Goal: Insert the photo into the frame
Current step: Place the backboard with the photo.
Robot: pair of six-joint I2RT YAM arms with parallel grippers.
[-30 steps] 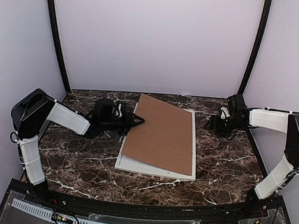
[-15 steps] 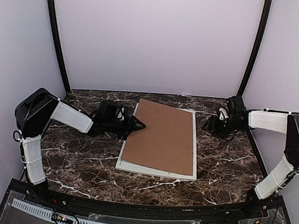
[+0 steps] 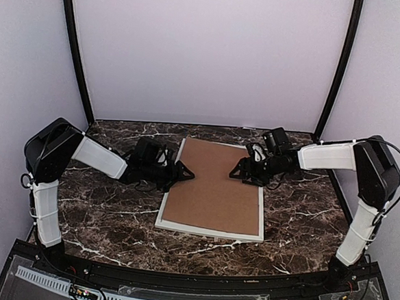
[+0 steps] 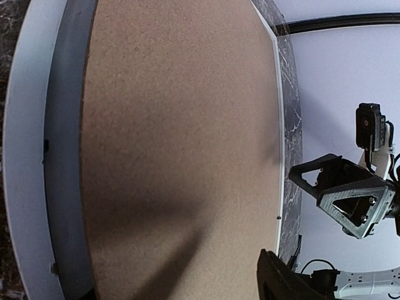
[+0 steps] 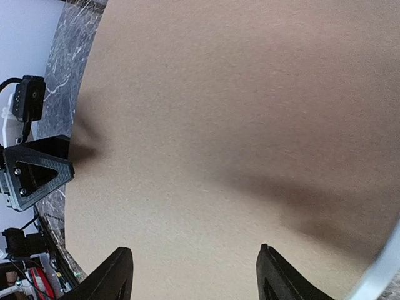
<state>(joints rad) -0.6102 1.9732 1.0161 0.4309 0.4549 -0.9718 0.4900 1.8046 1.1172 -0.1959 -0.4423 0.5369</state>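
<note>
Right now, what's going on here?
A brown cardboard sheet lies flat on the white frame in the middle of the marble table. Both arms reach in over it. The left hand sits at the sheet's left edge. The right hand hovers open above its far right part, holding nothing. Whether the left hand's jaws are open is unclear. No photo is in view.

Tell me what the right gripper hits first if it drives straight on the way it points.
Most likely the cardboard: the right gripper sits low over it, angled down. If it passed above, the left gripper facing it across would come next; depth is unclear.
</note>
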